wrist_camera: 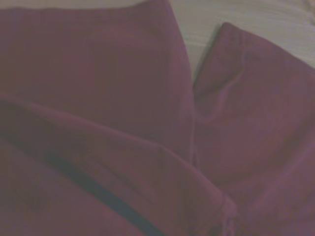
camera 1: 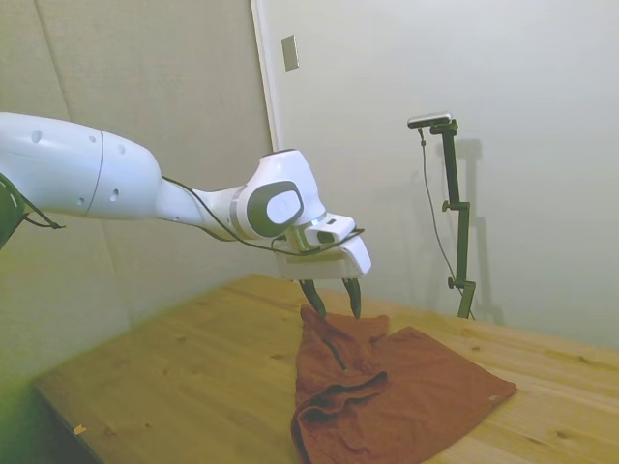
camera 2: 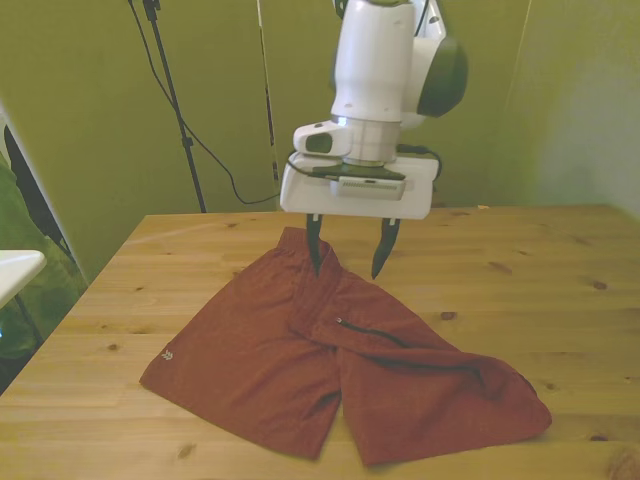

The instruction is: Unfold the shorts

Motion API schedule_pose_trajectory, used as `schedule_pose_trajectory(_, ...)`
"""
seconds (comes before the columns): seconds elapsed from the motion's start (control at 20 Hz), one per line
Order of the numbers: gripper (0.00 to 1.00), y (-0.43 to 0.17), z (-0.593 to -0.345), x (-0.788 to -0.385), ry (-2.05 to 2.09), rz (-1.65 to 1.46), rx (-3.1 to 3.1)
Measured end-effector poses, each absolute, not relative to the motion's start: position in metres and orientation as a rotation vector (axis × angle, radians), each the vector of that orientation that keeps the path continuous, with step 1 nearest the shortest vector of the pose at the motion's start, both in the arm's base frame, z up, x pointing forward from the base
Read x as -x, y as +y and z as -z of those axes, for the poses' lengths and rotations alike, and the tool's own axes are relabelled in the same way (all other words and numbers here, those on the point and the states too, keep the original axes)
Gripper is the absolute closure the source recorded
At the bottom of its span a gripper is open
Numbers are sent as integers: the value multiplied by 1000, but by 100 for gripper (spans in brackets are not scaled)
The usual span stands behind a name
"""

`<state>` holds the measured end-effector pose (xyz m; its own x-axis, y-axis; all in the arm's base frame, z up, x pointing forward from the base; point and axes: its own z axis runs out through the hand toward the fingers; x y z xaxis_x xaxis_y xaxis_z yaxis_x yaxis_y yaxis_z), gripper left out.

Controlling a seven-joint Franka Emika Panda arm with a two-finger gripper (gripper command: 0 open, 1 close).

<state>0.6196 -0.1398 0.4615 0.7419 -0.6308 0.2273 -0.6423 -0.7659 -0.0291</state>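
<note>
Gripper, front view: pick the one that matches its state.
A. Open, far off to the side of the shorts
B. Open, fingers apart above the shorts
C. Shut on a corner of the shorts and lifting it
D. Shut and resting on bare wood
B: the gripper hangs over the far edge of the shorts with a clear gap between its dark fingers.

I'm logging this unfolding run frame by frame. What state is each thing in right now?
shorts: lying on the table, both legs spread toward the near edge, waist part still folded over and rumpled.
gripper: open, fingers pointing down well above the waist end of the shorts, neither finger at the fabric; no clear grip.
table: wooden, carrying the shorts.
</note>
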Motion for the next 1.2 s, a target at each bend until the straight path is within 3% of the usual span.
schedule_pose_trajectory(0.5,0,-218,-403,-604,-951,-195,-3087)
schedule_pose_trajectory(0.9,0,-235,-379,-614,-943,-162,-3082)
schedule_pose_trajectory(0.95,100,-237,-376,-615,-947,-159,-3085)
schedule_pose_trajectory(1.2,100,-238,-372,-617,-950,-159,-3095)
